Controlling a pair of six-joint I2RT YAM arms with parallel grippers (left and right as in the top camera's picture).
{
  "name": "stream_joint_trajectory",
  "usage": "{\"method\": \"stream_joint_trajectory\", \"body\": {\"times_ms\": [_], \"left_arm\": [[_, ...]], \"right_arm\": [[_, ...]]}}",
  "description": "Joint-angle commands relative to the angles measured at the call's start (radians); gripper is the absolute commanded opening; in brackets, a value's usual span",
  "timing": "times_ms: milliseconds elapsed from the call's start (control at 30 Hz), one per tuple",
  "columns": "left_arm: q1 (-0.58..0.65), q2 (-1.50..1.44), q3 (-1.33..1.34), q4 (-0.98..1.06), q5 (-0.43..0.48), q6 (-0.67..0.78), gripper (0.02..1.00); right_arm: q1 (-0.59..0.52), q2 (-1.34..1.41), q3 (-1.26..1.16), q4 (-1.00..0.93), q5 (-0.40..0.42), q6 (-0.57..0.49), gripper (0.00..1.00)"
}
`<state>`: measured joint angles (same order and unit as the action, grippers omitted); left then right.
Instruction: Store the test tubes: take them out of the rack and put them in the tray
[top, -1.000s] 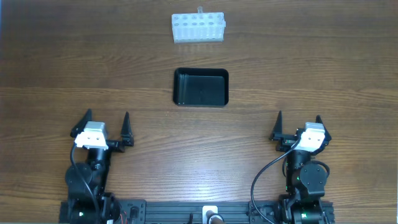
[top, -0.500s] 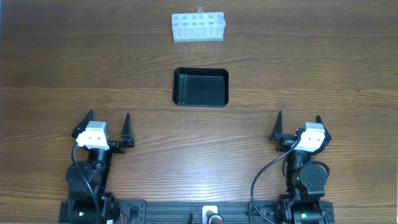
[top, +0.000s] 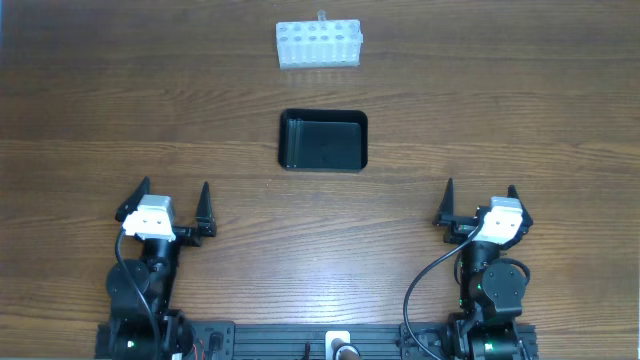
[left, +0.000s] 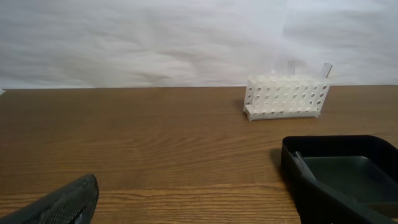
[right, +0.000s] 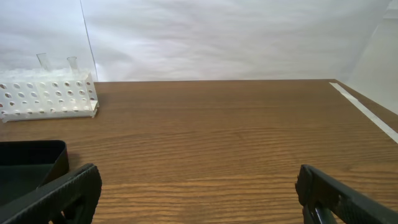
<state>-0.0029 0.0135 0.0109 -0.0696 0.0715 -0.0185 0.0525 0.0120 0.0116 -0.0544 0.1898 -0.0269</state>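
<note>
The left gripper (top: 172, 190) and right gripper (top: 481, 190) both have their fingers spread wide and hold nothing. Ahead of them and between them, the black tray (top: 284, 140) lies on the tabletop (top: 500, 100). The white rack (top: 318, 46) stands farther ahead, beyond the tray, with two test tubes (left: 326, 69) upright, apparently in its far row.

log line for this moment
left gripper open, by its base | right gripper open, by its base | two clear test tubes in white plastic rack | black rectangular tray nearer arms
</note>
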Motion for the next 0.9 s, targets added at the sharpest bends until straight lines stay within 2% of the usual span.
{"method": "stream_joint_trajectory", "body": {"times_ms": [33, 233, 467, 533, 667, 900], "left_arm": [[0.007, -0.007, -0.005, -0.002, 0.007, 0.011, 1.0], [0.007, -0.007, -0.005, -0.002, 0.007, 0.011, 1.0], [0.007, -0.007, -0.005, -0.002, 0.007, 0.011, 0.998], [0.007, -0.007, -0.005, -0.003, 0.007, 0.011, 0.998], [0.007, -0.007, -0.005, -0.002, 0.007, 0.011, 0.998], [0.007, -0.007, -0.005, -0.002, 0.006, 0.011, 1.0]], "right_arm": [[0.007, -0.007, -0.006, -0.002, -0.005, 0.003, 0.993], [0.007, -0.007, -0.006, 0.008, -0.029, 0.007, 0.993], [0.007, 0.038, -0.005, 0.034, -0.01, 0.032, 0.993], [0.007, 0.136, 0.017, 0.093, -0.052, 0.047, 0.991], [0.008, 0.329, 0.085, 0.195, -0.056, 0.046, 0.993], [0.046, 0.799, 0.342, 0.306, -0.153, 0.026, 0.991]]}}
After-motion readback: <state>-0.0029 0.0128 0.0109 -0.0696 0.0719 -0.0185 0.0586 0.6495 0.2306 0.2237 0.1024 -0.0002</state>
